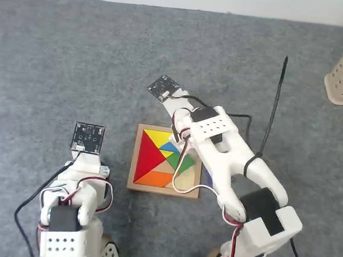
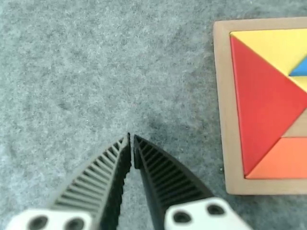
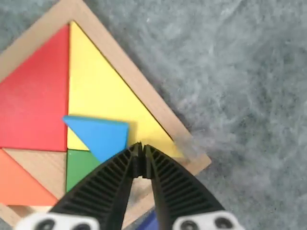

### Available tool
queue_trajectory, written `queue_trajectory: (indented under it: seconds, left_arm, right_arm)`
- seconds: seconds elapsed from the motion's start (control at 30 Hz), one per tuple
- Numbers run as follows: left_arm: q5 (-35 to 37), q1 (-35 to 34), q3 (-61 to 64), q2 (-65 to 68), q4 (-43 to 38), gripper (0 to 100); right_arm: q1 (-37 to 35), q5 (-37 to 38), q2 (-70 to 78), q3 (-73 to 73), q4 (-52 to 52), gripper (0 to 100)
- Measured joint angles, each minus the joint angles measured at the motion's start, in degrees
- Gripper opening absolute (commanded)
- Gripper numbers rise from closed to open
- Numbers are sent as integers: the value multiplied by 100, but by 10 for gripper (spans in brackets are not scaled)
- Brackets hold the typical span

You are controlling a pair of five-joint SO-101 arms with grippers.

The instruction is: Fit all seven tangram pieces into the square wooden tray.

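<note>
At the lower left of the high view, your left gripper (image 2: 131, 139) hangs over the grey carpet (image 2: 96, 62) beside the tray (image 1: 133, 161), its jaws pinched together on nothing, so it has no part in the job at this moment. In the middle of the frame the tray is mostly filled. The red triangle (image 1: 149, 157) sits along its left side, the yellow triangle (image 1: 158, 136) across the top and the orange piece (image 1: 154, 178) along the bottom. The blue triangle (image 1: 170, 146) and green piece (image 1: 183, 163) lie near the centre. I cannot tell whether the blue one is seated flat – it seems to overlap the yellow. A bare patch of wood (image 1: 185, 179) at the tray's lower right says at least one piece is missing. Your right gripper (image 3: 140, 146) hovers over that side with its tips closed and empty, just at the blue triangle's corner. A dark blue sliver (image 1: 206, 180) shows past the tray's right rim under the arm – likely a piece yet to go in.
</note>
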Motion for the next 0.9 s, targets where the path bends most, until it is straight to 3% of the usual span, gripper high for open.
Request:
queue_trajectory:
  seconds: [0.33, 0.57, 0.9]
  left_arm:
    - [0, 0, 0, 0, 0, 12]
    - [0, 0, 0, 0, 0, 12]
    - [0, 0, 0, 0, 0, 12]
  right_arm:
    - [-44, -237, -484, 70, 0, 6]
    - [-387, -246, -1952, 1503, -360, 6]
    - [-721, 35, -1582, 1811, -501, 6]
